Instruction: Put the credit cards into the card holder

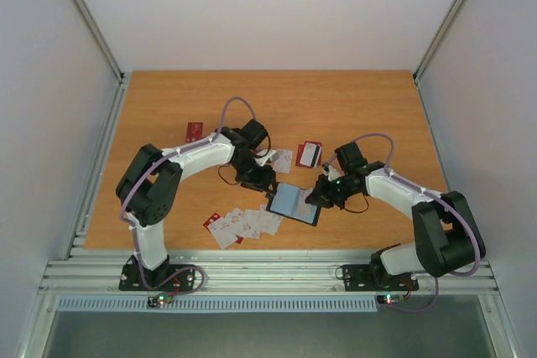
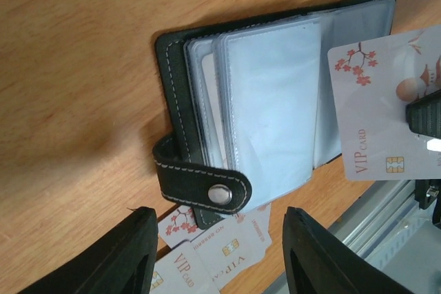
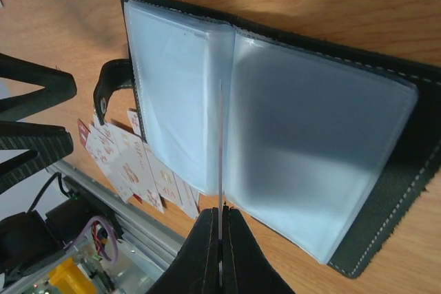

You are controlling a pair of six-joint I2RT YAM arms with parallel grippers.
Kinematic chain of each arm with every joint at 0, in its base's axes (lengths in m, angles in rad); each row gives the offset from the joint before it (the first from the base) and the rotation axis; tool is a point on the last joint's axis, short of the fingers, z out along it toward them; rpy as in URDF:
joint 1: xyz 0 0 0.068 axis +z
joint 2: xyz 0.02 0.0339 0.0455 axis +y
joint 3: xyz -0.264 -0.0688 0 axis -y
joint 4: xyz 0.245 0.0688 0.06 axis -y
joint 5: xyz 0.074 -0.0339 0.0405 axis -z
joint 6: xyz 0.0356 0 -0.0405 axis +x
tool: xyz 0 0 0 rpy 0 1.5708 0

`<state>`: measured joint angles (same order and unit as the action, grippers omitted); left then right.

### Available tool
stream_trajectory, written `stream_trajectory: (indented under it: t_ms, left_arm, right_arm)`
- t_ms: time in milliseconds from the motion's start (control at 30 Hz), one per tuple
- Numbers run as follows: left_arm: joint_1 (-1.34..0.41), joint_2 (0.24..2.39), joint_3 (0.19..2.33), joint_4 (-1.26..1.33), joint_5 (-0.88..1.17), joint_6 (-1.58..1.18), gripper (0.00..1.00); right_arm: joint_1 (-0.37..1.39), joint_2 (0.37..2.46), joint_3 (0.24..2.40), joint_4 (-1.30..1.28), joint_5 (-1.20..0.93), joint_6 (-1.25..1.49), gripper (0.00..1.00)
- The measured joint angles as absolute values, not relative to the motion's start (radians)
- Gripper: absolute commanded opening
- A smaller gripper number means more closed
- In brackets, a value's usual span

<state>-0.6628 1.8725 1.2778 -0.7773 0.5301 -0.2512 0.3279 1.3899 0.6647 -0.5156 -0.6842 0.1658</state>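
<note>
Soft, even light falls from overhead, so the orange worktop (image 1: 352,106) glows warm and the arms throw only faint shadows. From the left wrist, a dim patch darkens the wood left of the card holder (image 2: 269,94), and the left jaws at the bottom edge are out of focus. From the right wrist, the plastic sleeves (image 3: 179,87) glare pale on one side and go grey on the other. The right jaws, pinching a white card (image 3: 220,170), are blurred.

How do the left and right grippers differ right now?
The left gripper has its jaws apart, holding nothing; the right gripper has its jaws shut on a white VIP card. The left gripper is by the card holder's strap; the right gripper is on its other side. Both sit low at the open card holder.
</note>
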Motion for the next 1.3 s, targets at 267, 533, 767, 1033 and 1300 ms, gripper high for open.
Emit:
stream_trajectory:
  t_ms: [267,533,767,1033,1300]
  left_arm:
    - [-0.676,1.93,1.311,-0.789,0.519,-0.215,0.46]
    - [-0.676,1.974,1.333,-0.797,0.521,-0.197,0.4]
    - [-0.675,1.998,1.346,-0.805,0.525,-0.192,0.31]
    - [-0.672,2.018,1.361,-0.826,0.526,-0.19,0.25]
    - [-0.669,2.038,1.386,-0.859,0.507,-0.181,0.15]
  right_arm:
    - [0.331,1.429,0.664,-0.461,-0.711,0.155,0.01]
    - [0.331,1.461,0.664,-0.435,-0.73,0.15,0.01]
    - [0.331,1.49,0.664,-0.411,-0.751,0.147,0.01]
    - [0.331,1.518,0.66,-0.382,-0.767,0.14,0.01]
    - [0.331,1.52,0.644,-0.332,-0.791,0.139,0.01]
